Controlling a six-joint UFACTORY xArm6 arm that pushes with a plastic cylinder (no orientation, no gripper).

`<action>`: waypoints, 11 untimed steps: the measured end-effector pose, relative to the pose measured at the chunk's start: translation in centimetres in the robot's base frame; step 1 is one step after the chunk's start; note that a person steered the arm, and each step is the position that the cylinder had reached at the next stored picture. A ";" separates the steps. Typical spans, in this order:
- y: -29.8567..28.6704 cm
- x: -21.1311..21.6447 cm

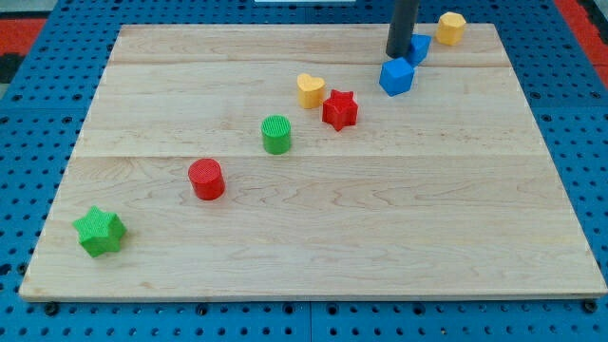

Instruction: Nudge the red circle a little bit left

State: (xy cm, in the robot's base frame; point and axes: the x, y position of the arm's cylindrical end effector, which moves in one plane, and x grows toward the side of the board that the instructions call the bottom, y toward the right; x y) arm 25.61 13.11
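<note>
The red circle (206, 179) stands on the wooden board (380, 228) at the lower left of its middle. My tip (398, 54) is far from it, near the view's top right. It sits just above the blue cube (397, 76) and just left of a second blue block (419, 47), partly hidden behind the rod. A green cylinder (276, 134) stands up and to the right of the red circle.
A green star (100, 232) lies at the board's lower left. A yellow heart (310, 90) and a red star (339, 109) lie side by side near the middle top. A yellow block (451, 28) sits at the top right corner.
</note>
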 end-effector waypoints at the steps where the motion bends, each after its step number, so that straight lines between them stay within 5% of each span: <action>1: -5.8 0.8; 4: -23.5 9.7; 5: -24.1 13.7; 7: -15.9 13.0; 9: -19.0 13.2; 11: -21.7 19.4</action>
State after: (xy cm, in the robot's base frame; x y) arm 45.00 -8.56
